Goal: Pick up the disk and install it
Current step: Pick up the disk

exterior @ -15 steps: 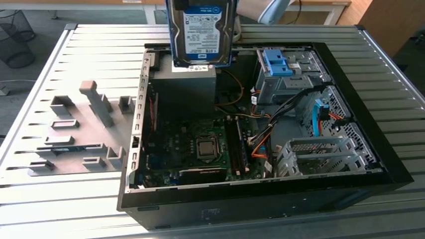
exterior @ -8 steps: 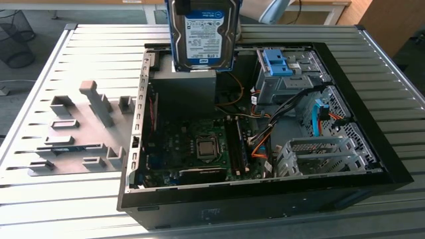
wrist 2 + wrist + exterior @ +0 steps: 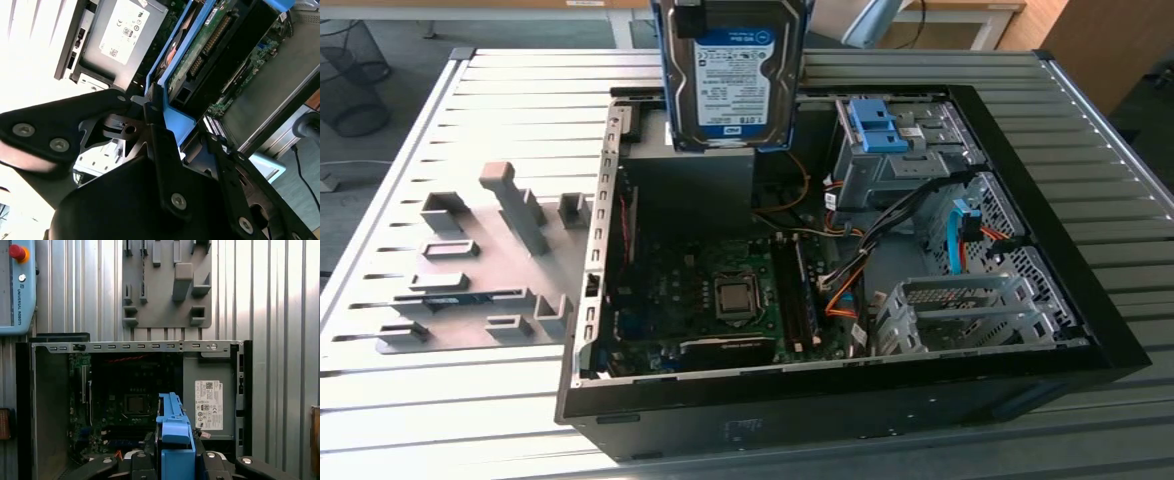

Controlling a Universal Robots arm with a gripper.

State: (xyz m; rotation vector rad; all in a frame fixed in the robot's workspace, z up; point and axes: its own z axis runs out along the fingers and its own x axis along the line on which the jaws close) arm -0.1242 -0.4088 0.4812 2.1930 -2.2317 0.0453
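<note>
Slatted metal table (image 3: 454, 410), open computer case (image 3: 854, 415), gripper (image 3: 150, 106) clamped on upright disk (image 3: 727, 75), its top cut off

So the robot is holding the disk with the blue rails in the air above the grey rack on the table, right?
Not quite. The end effector holds the disk with the blue rails in the air above the open computer case, not the grey rack, which lies beside the case. The exterior view shows it.
</note>
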